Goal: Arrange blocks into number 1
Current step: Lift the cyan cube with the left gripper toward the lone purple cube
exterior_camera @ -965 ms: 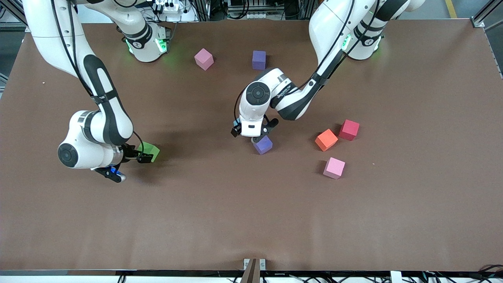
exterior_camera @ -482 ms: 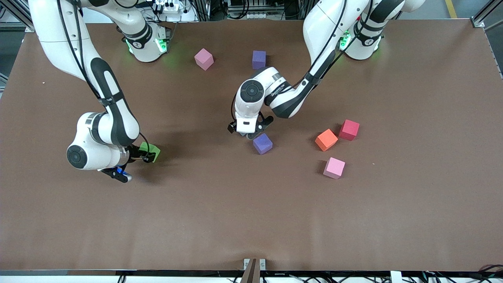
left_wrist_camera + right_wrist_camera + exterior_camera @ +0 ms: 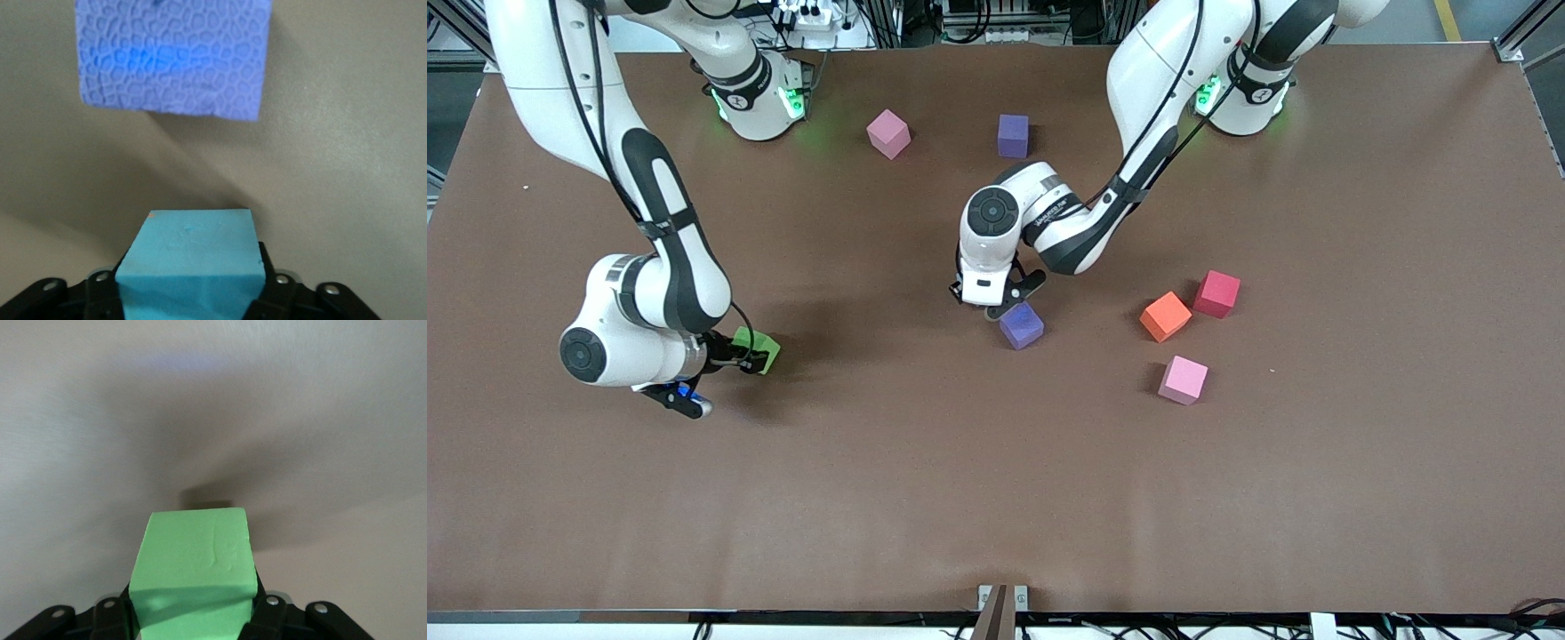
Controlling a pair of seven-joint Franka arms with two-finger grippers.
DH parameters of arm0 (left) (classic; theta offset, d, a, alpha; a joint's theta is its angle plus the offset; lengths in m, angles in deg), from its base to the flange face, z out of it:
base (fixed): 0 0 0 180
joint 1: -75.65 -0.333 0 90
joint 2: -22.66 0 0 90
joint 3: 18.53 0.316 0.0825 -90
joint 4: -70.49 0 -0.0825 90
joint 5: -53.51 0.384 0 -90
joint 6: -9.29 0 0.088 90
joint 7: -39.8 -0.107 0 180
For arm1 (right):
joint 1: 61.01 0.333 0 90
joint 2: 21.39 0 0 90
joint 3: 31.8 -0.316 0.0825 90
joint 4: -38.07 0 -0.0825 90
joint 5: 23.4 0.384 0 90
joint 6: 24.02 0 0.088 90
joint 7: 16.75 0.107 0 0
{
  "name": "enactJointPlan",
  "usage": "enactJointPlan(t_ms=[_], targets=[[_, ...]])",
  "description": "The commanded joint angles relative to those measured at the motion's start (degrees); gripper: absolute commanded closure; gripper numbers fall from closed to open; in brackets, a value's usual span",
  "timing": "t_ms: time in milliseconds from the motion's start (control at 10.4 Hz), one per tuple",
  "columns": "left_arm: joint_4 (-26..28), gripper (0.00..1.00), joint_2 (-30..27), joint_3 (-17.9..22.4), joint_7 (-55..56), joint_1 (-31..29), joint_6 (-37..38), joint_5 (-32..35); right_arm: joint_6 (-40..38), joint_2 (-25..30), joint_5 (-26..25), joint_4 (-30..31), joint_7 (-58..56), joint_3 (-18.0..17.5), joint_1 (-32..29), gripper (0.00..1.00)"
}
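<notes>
The left pincer [image 3: 996,307] hangs low over the middle of the brown counter [image 3: 1360,498], clenched on a light blue block [image 3: 190,263]; the left wrist view shows that block squeezed between the two fingers, while the front view hides it under the wrist. Just beside the pincer, a purple block [image 3: 1021,325] rests on the counter, and in the left wrist view it appears apart from the held block with bare surface between them.

The right pincer [image 3: 749,357] is toward the right arm's end of the counter, gripping a green block [image 3: 758,347] between its fingers. The right wrist view shows the green block [image 3: 193,577] held above its own shadow on the counter.

A second purple block [image 3: 1013,135] lies near the robots' bases, with a pink block [image 3: 888,133] beside it toward the right arm's end.

Toward the left arm's end, an orange block [image 3: 1166,316] and a red block [image 3: 1217,293] sit close together, corners nearly meeting. Another pink block [image 3: 1184,380] lies nearer to the front camera than these two.
</notes>
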Motion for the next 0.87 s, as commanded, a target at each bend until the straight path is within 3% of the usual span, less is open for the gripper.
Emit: enactJointPlan(t_ms=[0,193,482,772], targets=[[1.0,1.00,-1.8,-2.6,-0.7,-0.2,0.2,6.1,-1.0,6.2,0.7,1.3,-0.6,0.2,-0.1,0.46],[8.9,1.00,-7.3,-7.6,-4.0,-2.1,0.5,13.6,-1.0,8.8,0.7,1.4,-0.1,0.2,-0.2,0.46],[18.1,1.00,-12.0,-12.0,-7.0,-3.1,0.5,20.2,-0.8,12.3,0.7,2.3,1.1,0.2,-0.2,0.46],[24.0,1.00,-14.6,-13.5,-13.0,-3.4,0.4,20.4,-0.4,16.4,0.7,4.4,0.9,0.1,2.1,0.46]])
